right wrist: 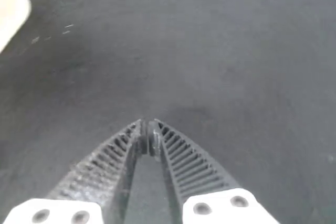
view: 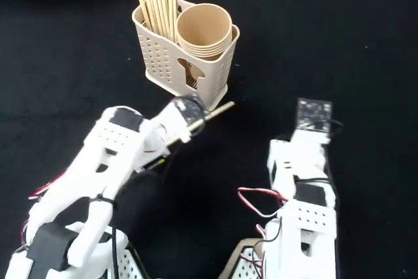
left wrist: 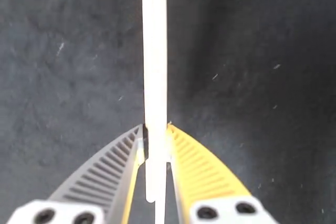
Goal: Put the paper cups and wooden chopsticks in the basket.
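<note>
- Your left gripper point(left wrist: 156, 135)?
- Clamped on two wooden chopsticks, side by side; their long axes run straight out past the fingertips, tips near the basket point(view: 163, 63) front corner.
- Right gripper point(right wrist: 148, 135)?
- Jaws together, nothing held, over the black cloth point(right wrist: 236, 51).
- Paper cups point(view: 204, 27)?
- Stacked in your basket.

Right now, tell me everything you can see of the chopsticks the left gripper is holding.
The chopsticks are two straight, pale wooden sticks, plain and unbroken. The left gripper is shut on them near one end, with short stubs poking back behind the grip and the long parts running straight out ahead. In the high view they seem to be held off the black cloth, their free ends close by the basket's lower front corner; whether they touch it I cannot tell.
</note>
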